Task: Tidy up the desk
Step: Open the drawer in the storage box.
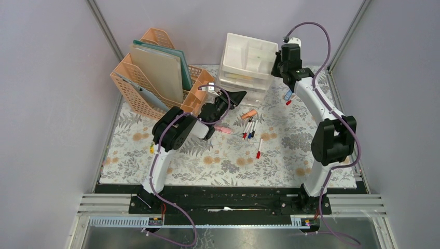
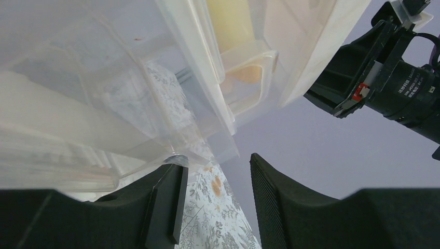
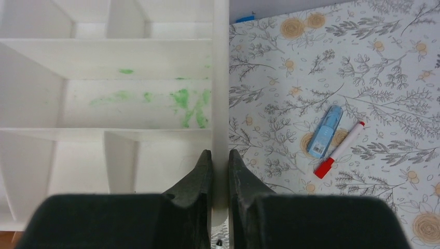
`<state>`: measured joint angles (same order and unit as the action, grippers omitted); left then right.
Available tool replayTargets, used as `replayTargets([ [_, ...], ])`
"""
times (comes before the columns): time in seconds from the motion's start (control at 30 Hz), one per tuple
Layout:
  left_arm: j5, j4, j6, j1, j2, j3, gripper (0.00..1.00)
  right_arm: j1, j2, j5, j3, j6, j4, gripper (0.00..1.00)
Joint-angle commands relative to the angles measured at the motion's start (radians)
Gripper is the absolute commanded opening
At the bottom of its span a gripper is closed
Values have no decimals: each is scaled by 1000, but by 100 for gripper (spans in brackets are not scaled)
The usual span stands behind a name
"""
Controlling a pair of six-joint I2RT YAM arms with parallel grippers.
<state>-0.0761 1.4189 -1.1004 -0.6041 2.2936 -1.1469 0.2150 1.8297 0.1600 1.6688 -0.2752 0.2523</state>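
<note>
The desk [image 1: 290,150] is covered with a pale fern-and-flower cloth, also seen in the right wrist view [image 3: 321,67]. My right gripper [image 1: 284,67] is shut on the right side wall of the white top tray [image 3: 220,93] of the drawer unit [image 1: 248,65]; its jaws [image 3: 220,161] pinch that wall. My left gripper [image 1: 234,97] is open and empty, above the desk beside the drawer unit's front. In the left wrist view the gripper [image 2: 215,168] points up past the translucent drawers [image 2: 155,78].
A peach file rack [image 1: 155,78] with folders stands at the back left. Several pens [image 1: 250,129], a red marker [image 1: 258,148], an orange item [image 1: 249,114] and a pink item [image 1: 224,129] lie mid-desk. A blue correction tape [image 3: 324,131] and a red marker [image 3: 340,149] lie right of the drawers.
</note>
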Motion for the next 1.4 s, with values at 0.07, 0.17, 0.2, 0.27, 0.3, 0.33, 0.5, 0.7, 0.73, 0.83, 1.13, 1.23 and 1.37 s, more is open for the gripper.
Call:
replayTargets([
  [0.07, -39, 195, -23, -3, -115, 21, 51, 3, 34, 170, 28, 108, -211, 0],
  [0.17, -38, 194, -30, -10, -120, 42, 51, 2, 65, 196, 64, 171, -231, 0],
  [0.2, -33, 195, -34, -13, -120, 50, 51, 3, 74, 199, 75, 186, -232, 0],
  [0.27, -21, 195, -44, -17, -120, 71, 51, 3, 93, 201, 90, 212, -234, 0],
  [0.3, -21, 195, -49, -18, -117, 76, 51, 2, 97, 201, 92, 224, -240, 0],
  [0.33, -18, 195, -52, -19, -113, 81, 51, 3, 98, 202, 91, 236, -242, 0],
  [0.5, -23, 195, -67, -27, -109, 94, 52, 3, 105, 186, 83, 270, -282, 0],
  [0.7, -14, 192, -101, -25, -143, 168, 64, 3, 123, 160, 92, 330, -293, 0],
  [0.73, -14, 191, -100, -25, -156, 189, 66, 2, 123, 148, 91, 334, -292, 2],
  [0.83, -34, 189, -98, -19, -202, 253, 69, 3, 118, 103, 89, 351, -279, 26],
  [1.13, -102, -38, 82, -7, -480, 479, 79, 3, 2, 47, 48, 383, -268, 76],
  [1.23, -105, -229, 203, -11, -595, 509, 79, 3, -54, 17, 34, 392, -259, 82],
  [1.37, -40, -543, 382, -22, -750, 509, 81, 4, -138, -17, -6, 409, -198, 87],
])
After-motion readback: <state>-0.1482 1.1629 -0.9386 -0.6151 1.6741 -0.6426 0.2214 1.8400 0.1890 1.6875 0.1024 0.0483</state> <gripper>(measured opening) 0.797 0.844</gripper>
